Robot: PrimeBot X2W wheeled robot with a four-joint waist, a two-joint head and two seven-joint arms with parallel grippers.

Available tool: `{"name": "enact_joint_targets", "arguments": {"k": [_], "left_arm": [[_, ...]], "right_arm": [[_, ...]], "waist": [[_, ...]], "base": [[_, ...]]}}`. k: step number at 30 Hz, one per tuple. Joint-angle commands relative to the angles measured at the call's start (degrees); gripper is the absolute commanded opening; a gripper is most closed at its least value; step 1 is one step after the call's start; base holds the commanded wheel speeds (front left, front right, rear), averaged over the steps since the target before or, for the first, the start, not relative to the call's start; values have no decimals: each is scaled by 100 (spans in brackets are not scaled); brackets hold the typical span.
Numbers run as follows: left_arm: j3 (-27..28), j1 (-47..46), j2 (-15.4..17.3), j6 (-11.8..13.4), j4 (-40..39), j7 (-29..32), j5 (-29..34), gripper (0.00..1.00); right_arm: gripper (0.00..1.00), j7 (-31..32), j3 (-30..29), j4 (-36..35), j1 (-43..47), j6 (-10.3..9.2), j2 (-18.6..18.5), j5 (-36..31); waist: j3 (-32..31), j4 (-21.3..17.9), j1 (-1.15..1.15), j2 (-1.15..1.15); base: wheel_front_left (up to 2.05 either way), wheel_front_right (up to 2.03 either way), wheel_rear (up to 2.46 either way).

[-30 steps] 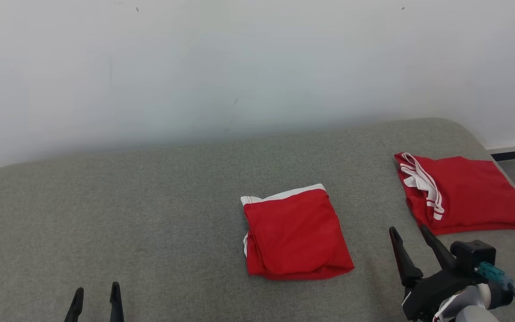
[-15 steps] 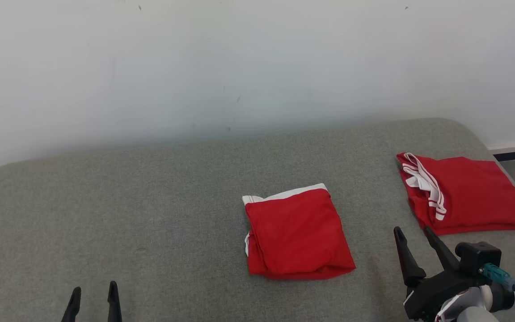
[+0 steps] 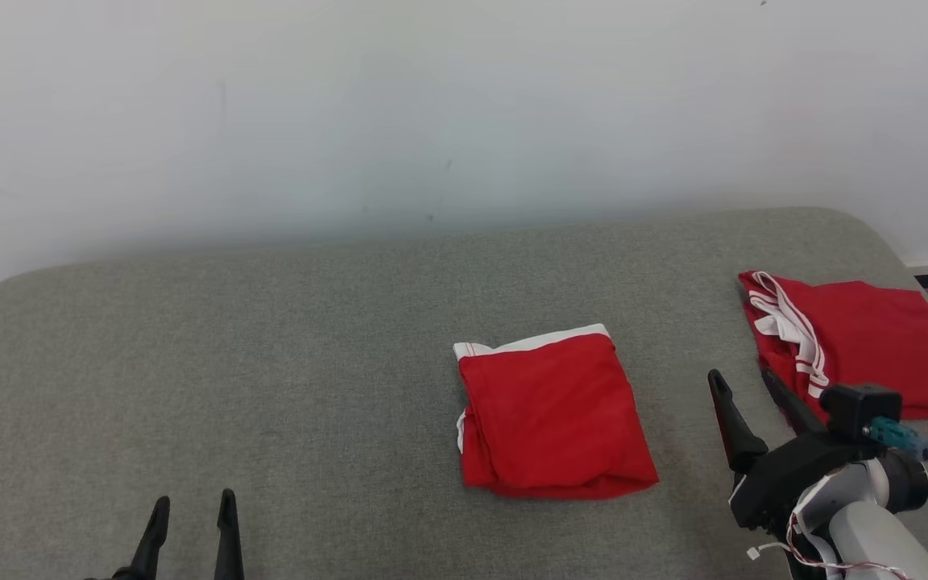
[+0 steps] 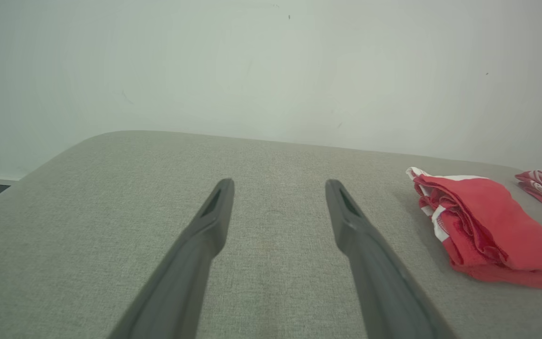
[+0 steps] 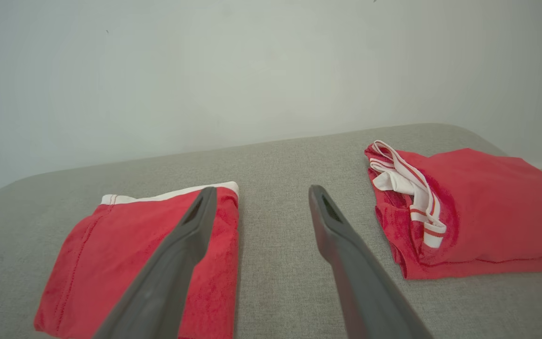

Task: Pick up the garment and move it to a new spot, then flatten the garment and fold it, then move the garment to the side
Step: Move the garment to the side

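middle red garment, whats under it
The middle red garment lies flat on the grey padded surface. Its white trim shows along the far edge and left side. Anything beneath it or inside its folds is covered.

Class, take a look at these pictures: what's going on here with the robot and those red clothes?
A two-armed robot is folding clothes on a grey padded surface. One folded red garment lies near the middle. A second red garment, with white striped trim showing, lies to the robot's right. Neither is being handled: the right gripper hovers open between the two, and the left gripper hangs open over bare surface.
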Motion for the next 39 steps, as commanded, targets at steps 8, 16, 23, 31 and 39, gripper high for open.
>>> {"name": "enact_joint_targets", "arguments": {"k": [8, 16, 23, 31, 39], "left_arm": [[-235, -207, 4, 19, -104, 2, -40, 100], [-339, -435, 3, -49, -61, 2, -38, 100], [-332, -564, 3, -73, -92, 2, -70, 100], [-454, -657, 4, -82, -126, 2, -140, 100], [-521, -705, 4, -46, -120, 2, -178, 100]], "right_arm": [[100, 1895, -8, 683, -828, -14, 59, 251], [100, 2928, -331, 1485, -1445, -14, 308, 146], [100, 2926, -571, 1989, -1682, -14, 322, -188], [100, 3015, -1001, 2637, -1919, -14, 529, -650], [0, 3329, -1044, 3015, -1951, -14, 626, -961]], "waist": [[447, 446, 0, 0], [794, 839, 0, 0], [929, 1058, 0, 0], [1090, 1153, 0, 0], [1127, 1130, 0, 0]], "base": [[0, 0, 0], [0, 0, 0], [0, 0, 0], [0, 0, 0], [0, 0, 0]]}}
